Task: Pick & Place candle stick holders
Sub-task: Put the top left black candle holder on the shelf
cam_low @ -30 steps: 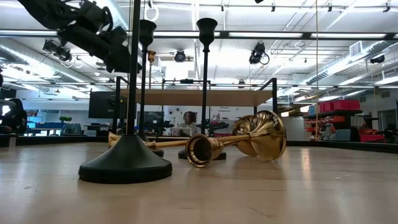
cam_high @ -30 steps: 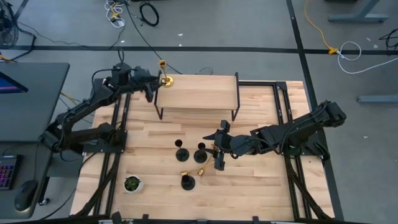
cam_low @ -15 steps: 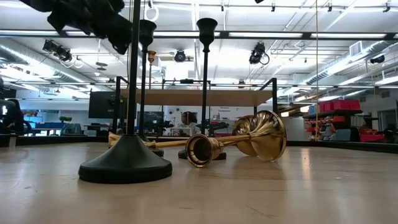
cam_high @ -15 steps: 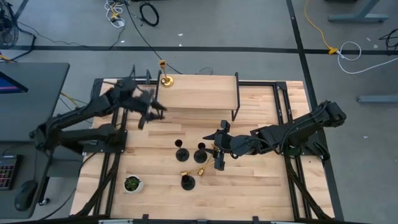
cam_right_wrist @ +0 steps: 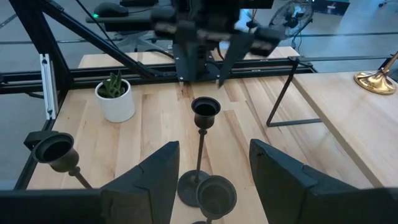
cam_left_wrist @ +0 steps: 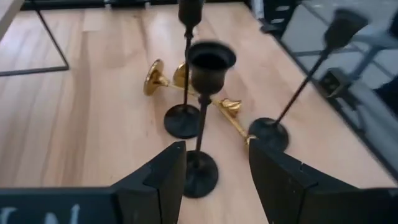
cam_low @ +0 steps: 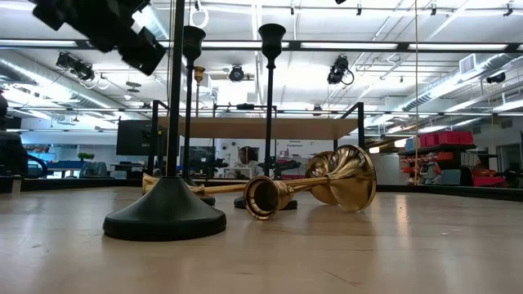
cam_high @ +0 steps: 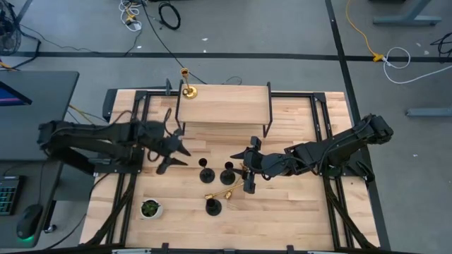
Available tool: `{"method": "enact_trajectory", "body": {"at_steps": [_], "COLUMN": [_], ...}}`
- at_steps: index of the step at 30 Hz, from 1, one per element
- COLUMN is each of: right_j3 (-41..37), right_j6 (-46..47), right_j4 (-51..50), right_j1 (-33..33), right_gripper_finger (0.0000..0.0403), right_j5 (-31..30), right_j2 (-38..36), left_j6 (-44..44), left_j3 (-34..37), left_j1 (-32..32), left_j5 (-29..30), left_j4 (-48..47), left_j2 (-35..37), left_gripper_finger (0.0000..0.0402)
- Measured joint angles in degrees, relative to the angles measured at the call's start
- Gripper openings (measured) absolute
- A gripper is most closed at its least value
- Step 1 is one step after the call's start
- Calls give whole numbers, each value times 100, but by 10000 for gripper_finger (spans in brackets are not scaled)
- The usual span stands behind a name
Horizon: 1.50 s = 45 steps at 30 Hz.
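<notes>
The left gripper (cam_high: 173,153) hangs over the bare boards with its fingers (cam_left_wrist: 163,180) spread wide and nothing between them, its wrist camera looking straight at the nearest black candle stick holder (cam_high: 205,172), which stands at about three o'clock from it and just beyond its tips; that aim suggests this holder is the one it means to take. The right gripper (cam_high: 248,169) sits at about three o'clock of the cluster, also parted wide and empty, close beside a second black candle stick holder (cam_high: 227,173); it looks to be waiting there, near enough to reach in when wanted. A third black candle stick holder (cam_high: 212,205) stands at six o'clock of those two, upright on its round base. Between them lie two gold candle stick holders (cam_low: 306,188) tipped on their sides, flared bases outward, probably toppled and so awkward to grasp by the stem. One gold candle stick holder (cam_high: 187,88) stands upright on the raised wooden shelf (cam_high: 226,104), at its corner toward eleven o'clock of the table; that shelf appears to be where the holders are meant to go, and it bears only this one. The small white pot with a green plant (cam_high: 150,209) stands apart, at about seven o'clock of the cluster, holding its plant and nothing else.
</notes>
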State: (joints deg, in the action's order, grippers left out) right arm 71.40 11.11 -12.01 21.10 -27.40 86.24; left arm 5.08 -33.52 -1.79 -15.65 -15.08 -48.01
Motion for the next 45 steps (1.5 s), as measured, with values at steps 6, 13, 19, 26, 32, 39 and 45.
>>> {"method": "enact_trajectory", "body": {"at_steps": [6,13,19,26,32,39,45], "right_j3": [0,0,0,0,0,0,0], "right_j6": [44,42,-13,-109,-109,-109,-109], "right_j4": [0,4,57,94,138,138,136], "right_j1": [0,2,0,0,0,0,0], "right_gripper_finger": [197,197,197,197,197,197,197], "right_j5": [299,542,540,540,547,603,598], "right_j2": [0,0,0,0,0,0,0], "left_j6": [-268,-642,-769,-755,-700,-676,-728], "left_j3": [849,1812,2309,2466,2464,2459,2455], "left_j1": [605,821,849,929,982,960,973], "left_j5": [814,1147,1253,1239,1331,1782,1430], "left_j4": [1616,3382,4315,4739,5536,6339,7253], "left_j2": [0,2,0,-184,-936,-1780,-2342], "left_gripper_finger": [177,177,177,177,177,177,177]}}
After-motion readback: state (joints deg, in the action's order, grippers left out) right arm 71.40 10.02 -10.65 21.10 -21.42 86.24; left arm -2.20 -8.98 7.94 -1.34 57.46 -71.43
